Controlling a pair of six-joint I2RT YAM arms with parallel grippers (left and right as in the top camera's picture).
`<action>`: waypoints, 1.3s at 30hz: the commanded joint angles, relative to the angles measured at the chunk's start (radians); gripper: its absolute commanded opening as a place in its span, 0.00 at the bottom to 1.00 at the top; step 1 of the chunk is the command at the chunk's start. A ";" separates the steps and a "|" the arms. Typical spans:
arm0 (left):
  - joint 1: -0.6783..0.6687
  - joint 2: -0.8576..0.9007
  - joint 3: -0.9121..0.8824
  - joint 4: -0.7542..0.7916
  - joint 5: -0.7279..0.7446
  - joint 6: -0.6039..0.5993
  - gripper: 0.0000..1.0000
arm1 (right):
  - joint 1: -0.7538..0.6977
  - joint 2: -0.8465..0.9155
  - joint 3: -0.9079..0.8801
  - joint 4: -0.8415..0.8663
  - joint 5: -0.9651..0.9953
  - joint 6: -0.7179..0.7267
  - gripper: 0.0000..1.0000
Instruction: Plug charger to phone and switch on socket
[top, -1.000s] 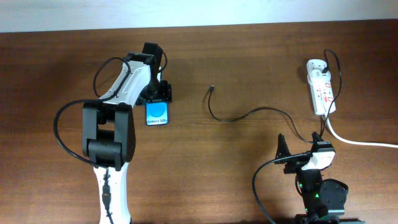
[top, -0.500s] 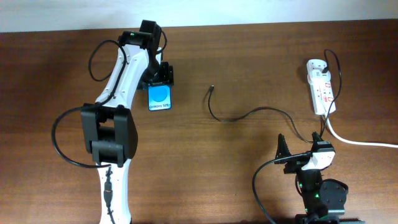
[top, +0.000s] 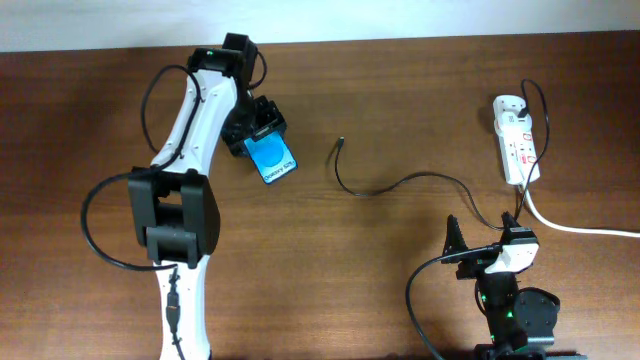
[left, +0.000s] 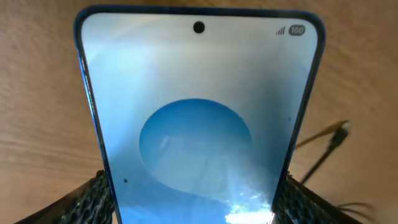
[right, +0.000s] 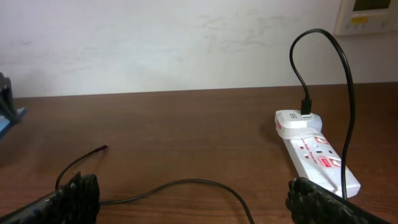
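Left gripper (top: 262, 138) — clamped on the phone (top: 273, 160), blue screen up, its free end angled toward the charger (top: 400, 182) tip; arm reaches to the far side of the table (top: 420, 90). Right gripper (top: 481, 232) — I see its fingers spread, holding nothing, arm folded at the near edge. Socket (top: 516, 140) lies far right with the charger plugged in. Phone's corner reads "100".

phone (top: 273, 159): roughly 10 o'clock on the desk (top: 400, 80), one end in the left hand (top: 256, 130)
charger (top: 400, 183): mid-desk, tip at the phone's 3 o'clock, apart from it
socket (top: 517, 145): way out at 2 o'clock, charger plugged into its far end
right hand (top: 481, 232): 5 o'clock
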 joint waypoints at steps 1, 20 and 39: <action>0.055 -0.003 0.043 -0.009 0.234 -0.117 0.00 | 0.005 -0.006 -0.007 0.008 0.005 0.005 0.98; 0.163 -0.003 0.043 -0.150 0.346 -0.236 0.00 | 0.004 1.189 1.093 -0.608 -0.326 0.083 0.99; 0.156 -0.003 0.043 -0.237 0.552 -0.442 0.00 | 0.091 1.598 1.412 -0.737 -0.459 0.250 0.99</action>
